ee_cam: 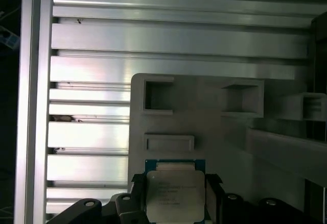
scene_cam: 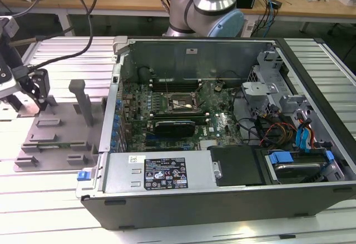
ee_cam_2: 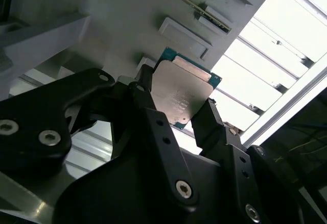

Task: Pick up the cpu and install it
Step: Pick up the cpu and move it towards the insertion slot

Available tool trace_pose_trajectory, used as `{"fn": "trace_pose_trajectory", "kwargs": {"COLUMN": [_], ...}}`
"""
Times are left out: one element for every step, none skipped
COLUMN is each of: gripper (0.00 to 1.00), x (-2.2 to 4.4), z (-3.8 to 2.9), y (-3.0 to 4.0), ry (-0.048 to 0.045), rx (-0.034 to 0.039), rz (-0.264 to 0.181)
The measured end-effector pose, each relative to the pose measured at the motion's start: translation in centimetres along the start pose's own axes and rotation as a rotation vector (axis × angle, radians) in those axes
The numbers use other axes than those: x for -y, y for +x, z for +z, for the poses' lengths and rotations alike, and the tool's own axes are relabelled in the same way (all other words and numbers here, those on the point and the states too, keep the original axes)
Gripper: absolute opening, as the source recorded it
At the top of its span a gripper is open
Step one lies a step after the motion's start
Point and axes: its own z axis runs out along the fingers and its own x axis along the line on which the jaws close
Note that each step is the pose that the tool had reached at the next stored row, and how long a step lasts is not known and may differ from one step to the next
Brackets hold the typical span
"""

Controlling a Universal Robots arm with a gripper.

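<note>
Found the end effector (ee_cam_2: 177,103) closed to the width of the cpu (ee_cam: 175,193), a black finger (ee_cam_2: 148,101) pressed on each of two opposite edges. Noted the chip's silvery top facing both wrist views, green rim around it. Located the grip over the grey fixture plate (scene_cam: 55,126), beside its recessed pockets (ee_cam: 158,95); chip and plate do not touch. Observed the plate lying on the slatted aluminium surface (scene_cam: 39,199), at the exterior view's left of the open computer case (scene_cam: 222,194).

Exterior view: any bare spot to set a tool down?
Free: slatted table in front of the grey plate and the computer case, toward the exterior view's left. Crowded: inside the case, and on the plate, above which the gripper holds the chip.
</note>
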Motion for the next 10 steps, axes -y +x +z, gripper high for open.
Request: {"fn": "trace_pose_trajectory", "kwargs": {"gripper": [0.55,0.55,0.55,0.55,0.55,0.55,0.55,0.55,0.55,0.55], "x": [0.00,0.00,0.00,-0.01,-0.01,-0.01,-0.01,-0.01,-0.02,-0.02], "z": [-0.11,-0.20,-0.32,-0.53,-0.64,-0.80,-0.87,-0.94,-1.11,-1.19], "y": [0.00,-0.01,-0.01,-0.02,-0.02,-0.03,-0.03,-0.04,-0.04,-0.04], "ry": [0.0000,0.0000,0.0000,0.0000,0.0001,0.0000,0.0000,0.0000,0.0001,0.0000], "rx": [0.0001,0.0002,0.0003,0.0005,0.0007,0.0007,0.0007,0.0008,0.0008,0.0008], "rz": [0.000,0.000,0.000,0.000,0.000,0.000,0.000,0.000,0.000,0.000]}}
